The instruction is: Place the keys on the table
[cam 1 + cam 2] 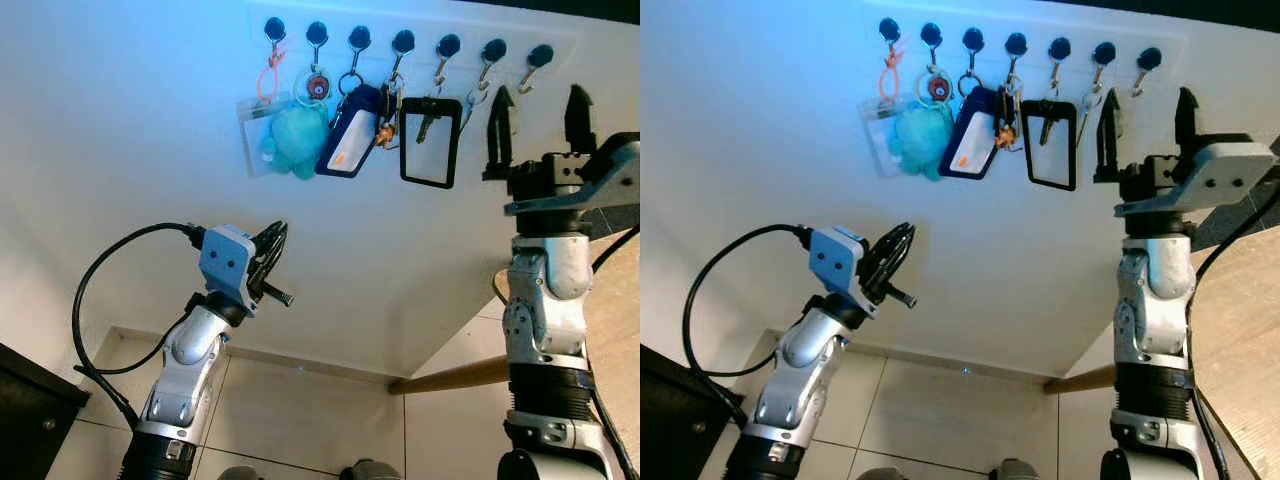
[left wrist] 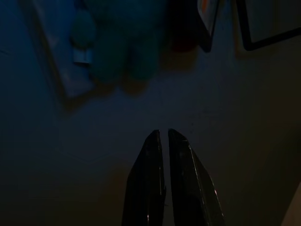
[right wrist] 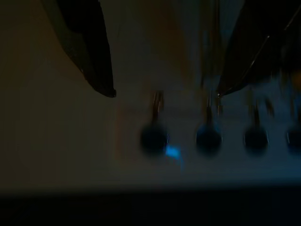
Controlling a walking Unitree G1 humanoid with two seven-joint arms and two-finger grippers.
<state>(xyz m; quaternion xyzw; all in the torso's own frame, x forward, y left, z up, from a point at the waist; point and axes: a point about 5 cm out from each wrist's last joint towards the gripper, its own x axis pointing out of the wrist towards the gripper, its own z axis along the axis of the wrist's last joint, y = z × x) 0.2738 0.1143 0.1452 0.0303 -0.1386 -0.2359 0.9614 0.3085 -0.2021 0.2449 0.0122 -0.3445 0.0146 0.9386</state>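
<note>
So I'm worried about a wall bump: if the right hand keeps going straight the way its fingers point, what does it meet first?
Probably the hook rack: the open right hand points up at its two rightmost hooks, near a hanging key ring. Depth to the wall is unclear.

Wall hook rack (image 1: pixel 400 40) carries keys (image 1: pixel 385 110), tags.

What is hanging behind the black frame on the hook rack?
Through the open middle of the black frame, a key hangs against the white wall. Whether other keys sit behind the blue tag beside it cannot be seen.
</note>
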